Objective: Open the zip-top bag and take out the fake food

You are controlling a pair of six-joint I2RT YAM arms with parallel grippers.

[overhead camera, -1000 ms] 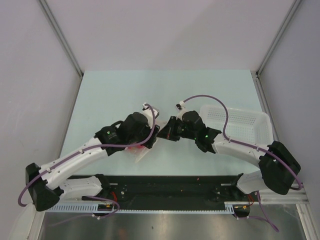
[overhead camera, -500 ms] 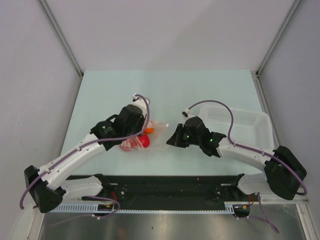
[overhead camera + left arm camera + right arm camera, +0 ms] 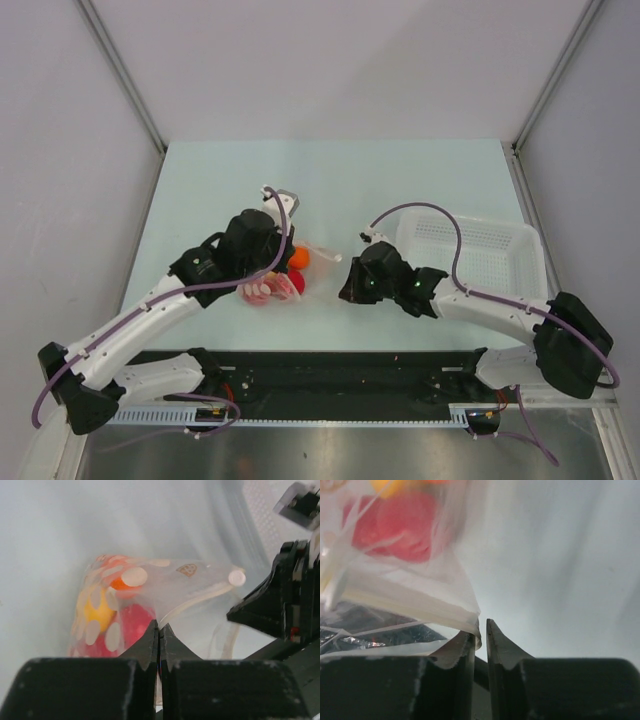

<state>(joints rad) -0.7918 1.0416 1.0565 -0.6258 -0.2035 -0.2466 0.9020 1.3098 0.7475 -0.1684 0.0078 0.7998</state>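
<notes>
Table (image 3: 400,180), zip-top bag (image 3: 175,587), fake food (image 3: 131,625) inside

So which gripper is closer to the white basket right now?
Right. The right gripper sits between the white basket and the zip-top bag, at the bag's edge. The left gripper is farther off, shut on the bag's other side.
</notes>
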